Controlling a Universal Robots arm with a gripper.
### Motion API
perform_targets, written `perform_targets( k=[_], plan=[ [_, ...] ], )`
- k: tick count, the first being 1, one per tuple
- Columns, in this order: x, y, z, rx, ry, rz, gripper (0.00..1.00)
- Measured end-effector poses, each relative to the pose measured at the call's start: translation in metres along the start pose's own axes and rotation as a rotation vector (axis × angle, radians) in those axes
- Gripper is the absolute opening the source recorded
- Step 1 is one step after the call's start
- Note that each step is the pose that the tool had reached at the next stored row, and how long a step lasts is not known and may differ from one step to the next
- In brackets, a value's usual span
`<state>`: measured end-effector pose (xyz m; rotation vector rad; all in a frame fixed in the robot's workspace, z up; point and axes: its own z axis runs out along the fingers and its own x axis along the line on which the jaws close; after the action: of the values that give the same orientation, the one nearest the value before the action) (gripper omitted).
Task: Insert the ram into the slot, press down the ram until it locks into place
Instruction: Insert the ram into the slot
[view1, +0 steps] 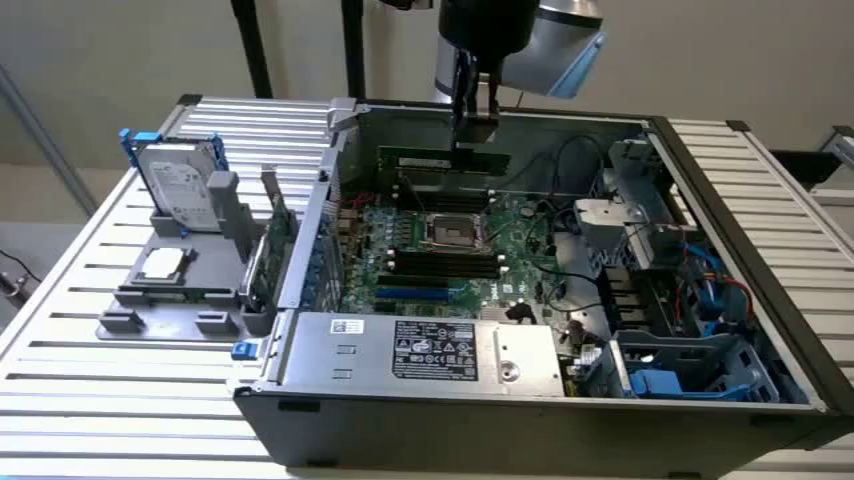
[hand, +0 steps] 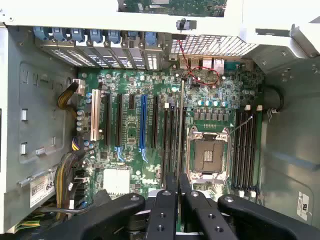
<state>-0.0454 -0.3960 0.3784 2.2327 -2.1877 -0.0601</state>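
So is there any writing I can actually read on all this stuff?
"68": on the white sticker on the case wall; the rest is cut off.
Black label on the power supply: too small to read.
Hard drive label: blurred.
Nothing legible on the ram.

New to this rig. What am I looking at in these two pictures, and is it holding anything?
One robot arm is working over an open computer case that lies on a slatted table. The exterior view comes from a camera off the arm. The wrist view looks down past the end effector onto the motherboard. The end effector grips the ram, a thin green stick, lined up with the black slots beside the processor socket. I can't tell whether it is seated. On the exterior view's left, a grey fixture holds a hard drive.
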Motion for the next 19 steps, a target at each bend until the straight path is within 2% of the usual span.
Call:
perform_targets(
  k=[12, 19],
  plan=[
    [0.0, -0.0007, 0.002, 0.0, 0.0002, 0.0, 0.13],
    [0.001, -0.015, 0.0143, -0.0002, 0.0001, 0.0, 0.13]
  ],
)
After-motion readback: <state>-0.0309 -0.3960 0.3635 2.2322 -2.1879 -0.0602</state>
